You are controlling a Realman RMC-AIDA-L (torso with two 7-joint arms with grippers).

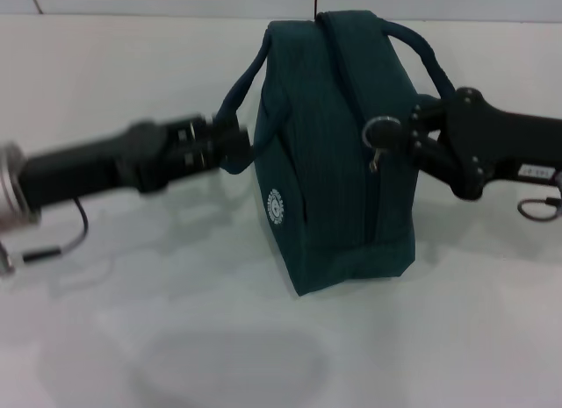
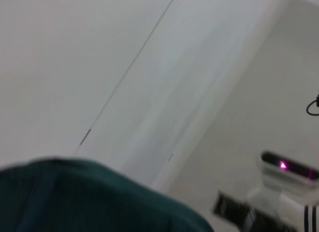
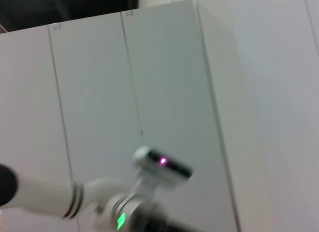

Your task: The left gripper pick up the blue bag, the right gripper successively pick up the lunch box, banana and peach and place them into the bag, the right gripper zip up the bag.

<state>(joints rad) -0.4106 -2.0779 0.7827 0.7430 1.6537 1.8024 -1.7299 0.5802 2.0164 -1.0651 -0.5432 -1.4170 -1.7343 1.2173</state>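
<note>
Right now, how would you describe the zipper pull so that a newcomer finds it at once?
Find the blue bag standing on the white table. On its side toward the right gripper, follow the zipper line upward. The zipper pull is the metal ring hanging there, at the right gripper's tips, the bag's only shiny part.

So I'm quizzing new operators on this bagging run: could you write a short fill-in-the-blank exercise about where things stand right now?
1. The bag on the white table is dark teal-____.
2. The left gripper is at the bag's near ____.
3. The right gripper is at the metal ring pull of the bag's ____.
4. The lunch box, banana and peach are ____ in the pictures.

Missing words: blue; handle; zipper; not visible
</note>
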